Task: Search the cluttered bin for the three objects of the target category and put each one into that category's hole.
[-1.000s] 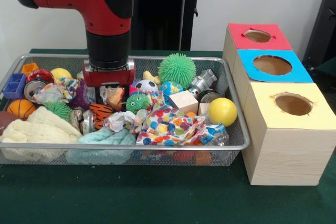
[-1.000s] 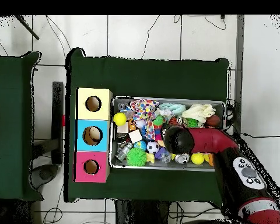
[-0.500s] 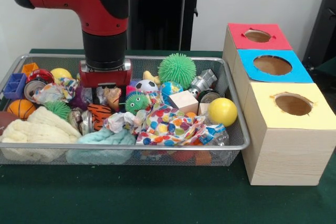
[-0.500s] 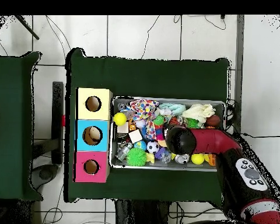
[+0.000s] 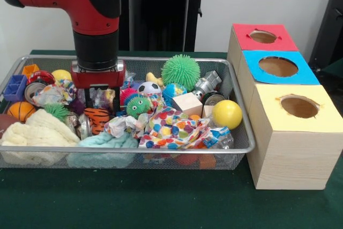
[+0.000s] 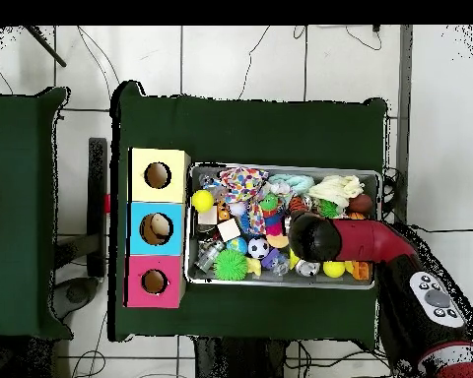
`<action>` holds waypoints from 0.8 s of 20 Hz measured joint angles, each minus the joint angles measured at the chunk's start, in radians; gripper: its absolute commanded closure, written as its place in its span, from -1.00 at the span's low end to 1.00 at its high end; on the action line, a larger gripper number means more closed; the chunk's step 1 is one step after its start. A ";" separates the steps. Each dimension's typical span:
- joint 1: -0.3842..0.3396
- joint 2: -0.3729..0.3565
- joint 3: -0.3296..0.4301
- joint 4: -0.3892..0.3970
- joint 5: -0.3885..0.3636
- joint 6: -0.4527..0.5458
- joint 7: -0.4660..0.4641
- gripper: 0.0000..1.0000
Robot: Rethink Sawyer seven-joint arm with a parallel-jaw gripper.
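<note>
- We see the red and black arm's gripper (image 5: 98,102) has shifted left in the front view since 1.0 s ago, now above the orange tiger-striped toy (image 5: 98,119).
- We count three wooden boxes with holes: red-topped (image 5: 263,36), blue-topped (image 5: 278,66), yellow-topped (image 5: 299,106), beside the wire mesh bin (image 5: 244,132).
- Balls visible: smooth yellow ball (image 5: 227,113), soccer ball (image 5: 149,87), spiky green ball (image 5: 181,71).
- Gripper tips sit buried in clutter; they are spread wide, not pinching.
</note>
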 measured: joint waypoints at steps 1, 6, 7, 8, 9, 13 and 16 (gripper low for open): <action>0.000 0.000 0.000 0.000 0.000 0.000 0.000 -1.00; 0.000 0.000 0.008 0.000 0.001 0.000 0.000 -1.00; 0.000 0.001 0.010 0.000 0.002 0.000 0.000 -1.00; 0.000 0.001 0.013 0.000 0.002 0.000 0.000 -1.00; 0.000 0.001 0.016 0.000 0.003 0.000 0.000 -1.00; -0.002 0.001 0.029 0.000 0.003 0.000 0.000 1.00; -0.004 0.001 0.033 0.000 0.003 0.000 0.000 1.00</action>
